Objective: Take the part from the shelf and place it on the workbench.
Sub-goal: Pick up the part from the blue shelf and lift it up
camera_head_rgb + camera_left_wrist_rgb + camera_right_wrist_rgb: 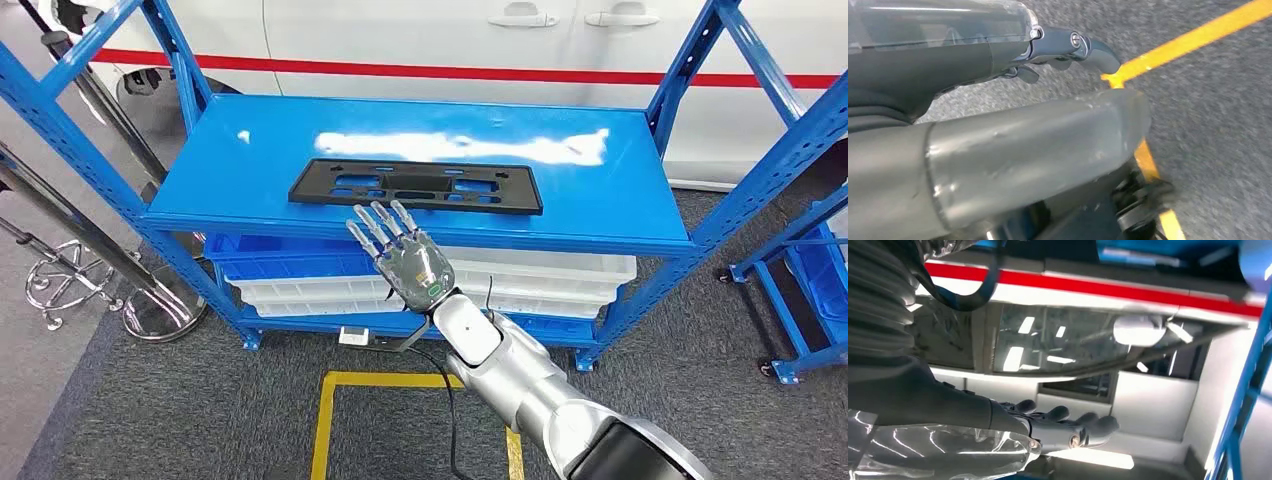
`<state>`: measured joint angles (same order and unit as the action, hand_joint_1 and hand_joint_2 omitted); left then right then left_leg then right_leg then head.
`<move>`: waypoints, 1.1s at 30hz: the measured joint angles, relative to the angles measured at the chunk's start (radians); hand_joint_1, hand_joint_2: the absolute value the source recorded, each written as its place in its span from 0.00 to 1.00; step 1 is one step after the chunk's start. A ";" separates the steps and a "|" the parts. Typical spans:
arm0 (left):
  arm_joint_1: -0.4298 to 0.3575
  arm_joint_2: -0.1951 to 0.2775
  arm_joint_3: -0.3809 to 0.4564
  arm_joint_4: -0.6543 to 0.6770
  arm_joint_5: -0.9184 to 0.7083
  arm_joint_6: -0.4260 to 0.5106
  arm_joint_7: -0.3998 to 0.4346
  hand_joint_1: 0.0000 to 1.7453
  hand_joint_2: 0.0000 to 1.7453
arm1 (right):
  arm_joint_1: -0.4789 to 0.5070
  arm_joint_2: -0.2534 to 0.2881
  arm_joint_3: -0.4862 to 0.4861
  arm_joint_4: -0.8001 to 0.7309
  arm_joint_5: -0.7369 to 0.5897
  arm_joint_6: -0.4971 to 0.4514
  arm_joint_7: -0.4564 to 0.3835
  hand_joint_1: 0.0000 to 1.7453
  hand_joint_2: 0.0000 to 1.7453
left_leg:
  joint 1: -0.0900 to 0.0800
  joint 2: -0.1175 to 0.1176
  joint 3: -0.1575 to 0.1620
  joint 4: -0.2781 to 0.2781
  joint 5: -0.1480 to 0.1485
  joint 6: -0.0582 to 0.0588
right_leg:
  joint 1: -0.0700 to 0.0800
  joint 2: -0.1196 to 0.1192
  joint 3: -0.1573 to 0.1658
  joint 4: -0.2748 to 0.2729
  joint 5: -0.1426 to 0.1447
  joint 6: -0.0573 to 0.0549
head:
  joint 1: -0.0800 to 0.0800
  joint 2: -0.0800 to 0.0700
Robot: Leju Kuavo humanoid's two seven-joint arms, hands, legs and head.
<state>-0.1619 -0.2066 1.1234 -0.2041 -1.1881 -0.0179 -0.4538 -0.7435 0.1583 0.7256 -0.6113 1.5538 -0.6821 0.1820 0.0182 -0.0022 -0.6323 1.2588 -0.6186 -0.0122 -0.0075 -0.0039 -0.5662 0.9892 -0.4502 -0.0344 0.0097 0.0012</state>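
A flat black plastic part [416, 186] with several cut-outs lies on the blue shelf top [250, 170], near its front edge. My right hand [402, 253] is raised just in front of that edge, fingers stretched out and apart, their tips close to the part's near side, holding nothing. In the right wrist view the same hand [1048, 427] shows its fingers straight and empty. My left hand [998, 100] hangs low over the grey carpet, its fingers [1088, 50] extended with nothing in them.
White bins [540, 285] sit on the lower shelf. Blue uprights [770, 170] frame the shelf on both sides. A white car with a red stripe [480, 70] stands behind it. Chrome stool legs [60, 280] are at the left, and a yellow floor line [330, 410] marks the carpet.
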 joint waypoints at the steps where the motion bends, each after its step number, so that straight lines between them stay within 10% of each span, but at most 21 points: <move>1: 0.002 0.000 0.000 0.000 0.000 0.000 0.001 0.00 0.00 | 0.000 0.000 0.000 0.012 0.000 0.000 0.000 0.00 1.00 | 0.001 0.000 -0.026 0.026 0.004 -0.002 | 0.000 0.000 0.008 0.000 -0.007 0.001 | 0.000 0.000; 4: 0.008 0.001 -0.002 0.000 0.003 0.000 0.003 0.00 0.00 | 0.001 0.001 0.000 0.056 0.000 0.000 0.000 0.00 1.00 | 0.002 0.001 -0.086 0.012 0.101 -0.005 | -0.002 0.004 0.053 0.000 -0.043 0.007 | 0.000 0.000; 6: 0.011 0.002 -0.004 0.000 0.004 0.000 0.004 0.00 0.00 | 0.000 0.002 -0.002 0.079 0.000 0.000 0.000 0.00 1.00 | 0.002 0.003 -0.069 -0.112 0.220 -0.002 | -0.002 0.007 0.092 -0.001 -0.075 0.017 | 0.000 0.000; 8: 0.012 0.003 -0.005 0.000 0.006 0.001 0.004 0.00 0.00 | -0.002 0.003 -0.010 0.097 -0.001 0.000 0.000 0.00 1.00 | -0.002 0.003 -0.040 -0.200 0.256 0.007 | 0.001 0.009 0.112 0.001 -0.099 0.030 | 0.000 0.000; 13: 0.006 0.004 -0.007 0.000 0.016 0.005 0.007 0.00 0.00 | -0.019 0.001 -0.053 0.121 -0.003 -0.001 0.002 0.00 1.00 | -0.001 -0.002 0.000 -0.229 0.203 0.042 | 0.001 0.008 0.105 0.047 -0.132 0.055 | 0.000 0.000; 16: 0.002 0.004 -0.007 0.000 0.025 0.007 0.009 0.00 0.00 | -0.028 -0.003 -0.073 0.145 -0.004 -0.001 0.003 0.00 1.00 | 0.000 -0.003 0.025 -0.234 0.180 0.052 | 0.001 0.008 -0.024 0.246 -0.188 0.064 | 0.001 0.000; 18: 0.003 0.004 -0.007 0.000 0.027 0.011 0.014 0.00 0.00 | -0.024 -0.008 -0.081 0.160 -0.004 -0.001 0.004 0.00 1.00 | -0.003 -0.006 0.042 -0.234 0.164 0.054 | 0.002 0.008 -0.110 0.323 -0.168 0.061 | 0.001 0.000; 23: 0.004 0.000 -0.007 0.001 0.029 0.014 0.017 0.00 0.00 | -0.018 -0.016 -0.088 0.185 -0.006 -0.001 0.004 0.00 1.00 | -0.012 -0.010 0.090 -0.239 0.127 0.049 | 0.022 0.009 -0.093 0.098 0.057 0.011 | -0.001 0.000; 28: -0.003 0.000 -0.007 0.001 0.031 0.013 0.014 0.00 0.00 | -0.011 -0.016 -0.102 0.197 -0.022 -0.001 0.004 0.00 1.00 | -0.013 -0.004 0.086 -0.234 0.108 0.023 | 0.016 0.004 -0.047 0.008 0.038 -0.010 | -0.002 0.000; 33: 0.000 0.002 -0.007 0.000 0.037 0.016 0.013 0.00 0.00 | 0.000 -0.017 -0.138 0.208 -0.027 -0.001 0.012 0.00 1.00 | 0.001 -0.003 -0.060 0.012 0.032 -0.008 | 0.005 -0.001 -0.028 -0.009 0.031 -0.005 | -0.004 0.000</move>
<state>-0.1619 -0.2046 1.1166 -0.2037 -1.1506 -0.0021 -0.4405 -0.7440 0.1415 0.5875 -0.4036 1.5268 -0.6829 0.1935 0.0190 -0.0049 -0.6920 1.2706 -0.5866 -0.0198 -0.0023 -0.0053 -0.5937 0.9806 -0.4190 -0.0396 0.0060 0.0012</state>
